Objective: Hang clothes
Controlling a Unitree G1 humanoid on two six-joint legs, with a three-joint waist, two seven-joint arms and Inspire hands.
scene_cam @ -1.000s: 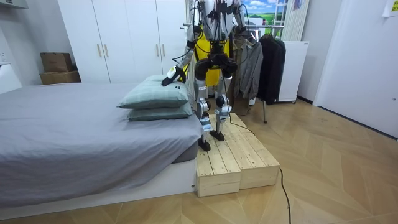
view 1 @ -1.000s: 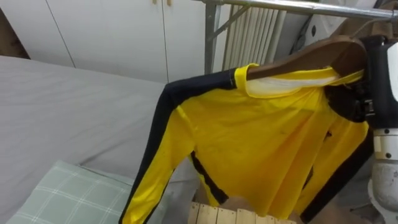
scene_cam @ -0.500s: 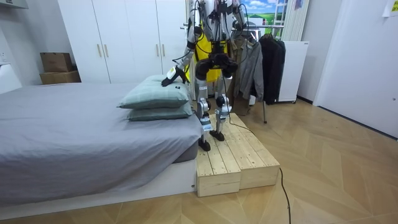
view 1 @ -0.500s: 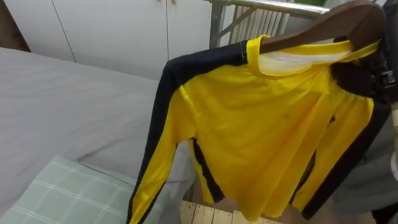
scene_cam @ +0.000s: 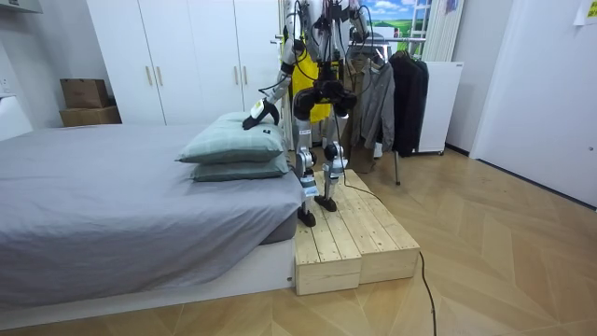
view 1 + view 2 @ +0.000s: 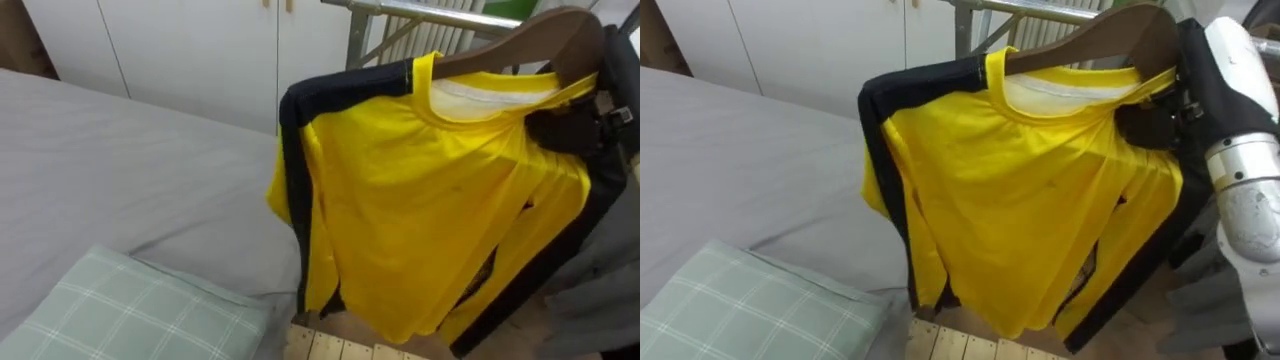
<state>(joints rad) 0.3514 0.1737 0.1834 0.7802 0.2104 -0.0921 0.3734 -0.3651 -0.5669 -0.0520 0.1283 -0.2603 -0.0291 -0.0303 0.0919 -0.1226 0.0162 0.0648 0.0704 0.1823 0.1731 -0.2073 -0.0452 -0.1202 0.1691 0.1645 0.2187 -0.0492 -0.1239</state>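
One yellow long-sleeved shirt with black stripes [image 6: 420, 200] sits on a brown wooden hanger [image 6: 520, 42] gripped by the right hand [image 6: 1145, 126] near the grey metal rail [image 6: 430, 12], so lift it level and hook on squarely; whether the left hand [image 5: 254, 114] is open I cannot tell.

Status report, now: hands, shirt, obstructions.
Right hand shut on brown wooden hanger, carrying yellow black-trimmed shirt. Left hand low over green checked pillows. Grey metal rail above; grey jacket hangs alongside.
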